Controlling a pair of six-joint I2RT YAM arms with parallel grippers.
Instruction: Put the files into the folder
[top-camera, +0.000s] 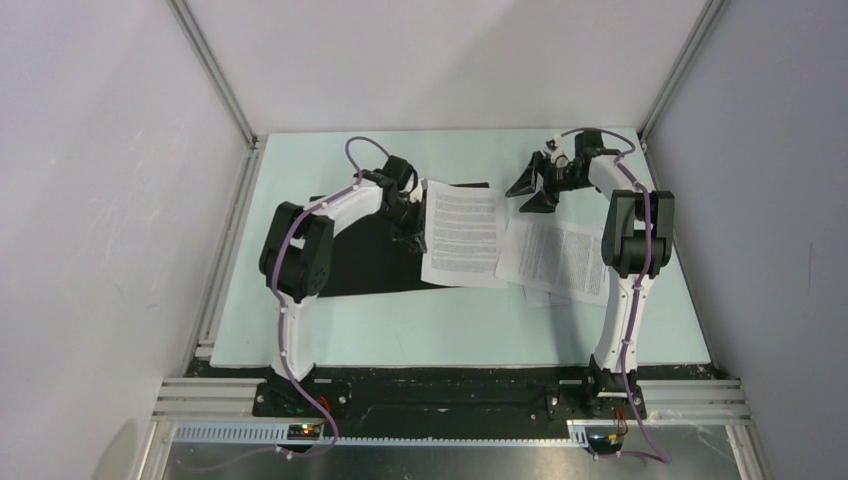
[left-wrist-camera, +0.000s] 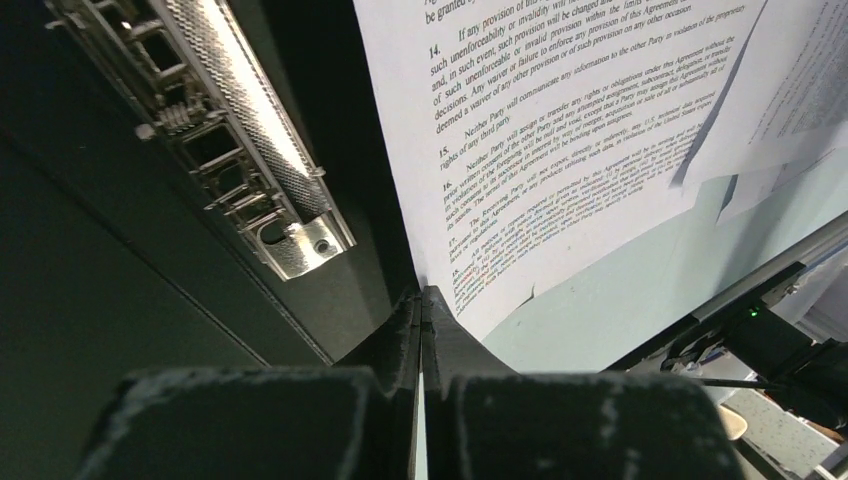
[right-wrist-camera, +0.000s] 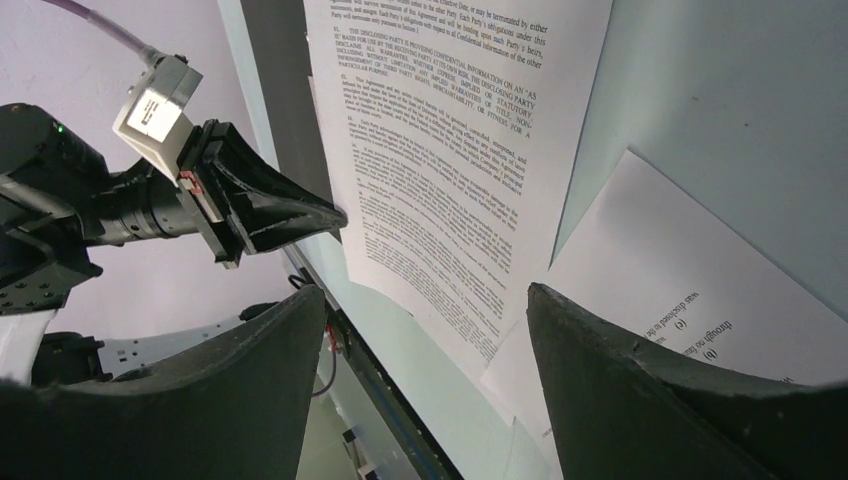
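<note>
Pinching the left edge of 1 printed sheet (top-camera: 462, 235), the left gripper (top-camera: 418, 238) has its 2 fingers (left-wrist-camera: 400, 340) pressed flat together, with the paper's corner running into the seam between them. That sheet lies mostly over the right side of the folder (top-camera: 360, 262). The folder is spread open on the pale green table (top-camera: 400, 330), black inside facing up. From the left wrist camera, the folder's metal ring mechanism (left-wrist-camera: 250, 150) runs along the dark inner face just left of the held page.

The rest of the files (top-camera: 555, 258) lie loose on the table to the right of the folder, at least 2 sheets fanned at a slight angle. Their near corner meets the right edge of the held sheet, but I cannot tell which paper is on top there.

The right gripper (top-camera: 533, 192) hangs above the far side of the table, just beyond the loose files, touching nothing. Its 2 fingers (right-wrist-camera: 250, 400) stand wide apart. Between them its wrist camera looks down on the held sheet, the left gripper at that sheet's edge, and a corner of the loose pages.
</note>
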